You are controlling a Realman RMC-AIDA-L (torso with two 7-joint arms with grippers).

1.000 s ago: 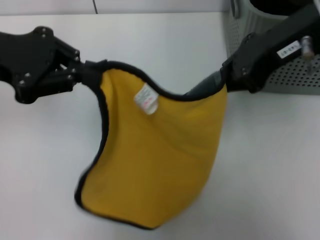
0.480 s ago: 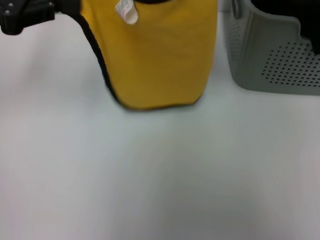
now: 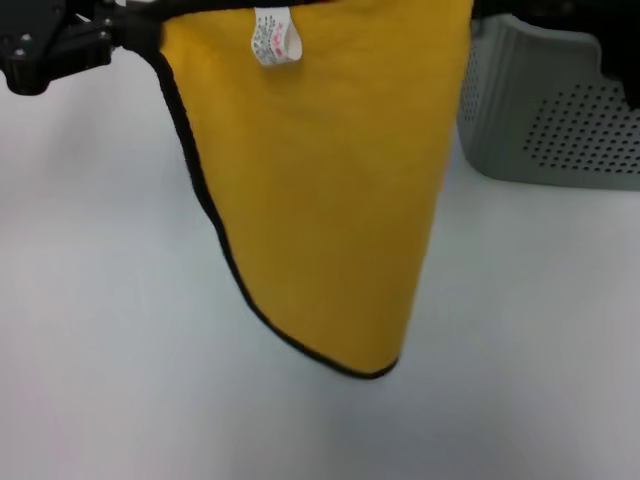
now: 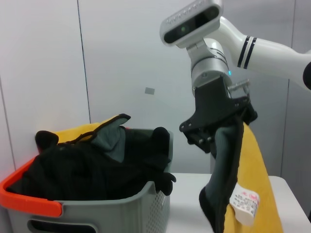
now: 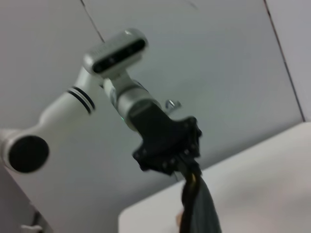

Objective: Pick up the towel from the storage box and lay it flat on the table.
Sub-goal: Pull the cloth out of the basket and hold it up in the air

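Towel (image 3: 320,190) hangs in the air above the table (image 3: 110,330), yellow face toward the head camera, its black-stitched border running down the 9 o'clock edge and curving round to a low corner near 6 o'clock that sits clear of the tabletop or close to it (which of the two I cannot tell). At 10 o'clock in the head view the left gripper (image 3: 130,25) is pinched onto the towel's upper corner; the right wrist view shows that same gripper (image 5: 187,167) clamped on the dark cloth edge (image 5: 199,208). Just past it, near 12 o'clock, the small white tag (image 3: 277,36) dangles from the top hem. The opposite top corner is held by the right gripper (image 4: 228,124), seen in the left wrist view nipped onto the grey-green reverse of the cloth (image 4: 226,165). At 2 o'clock stands the storage box (image 3: 560,120), perforated wall facing in, beside the hanging towel and not touching it; its handle is orange (image 4: 29,196), and dark cloths (image 4: 92,165) are heaped inside.
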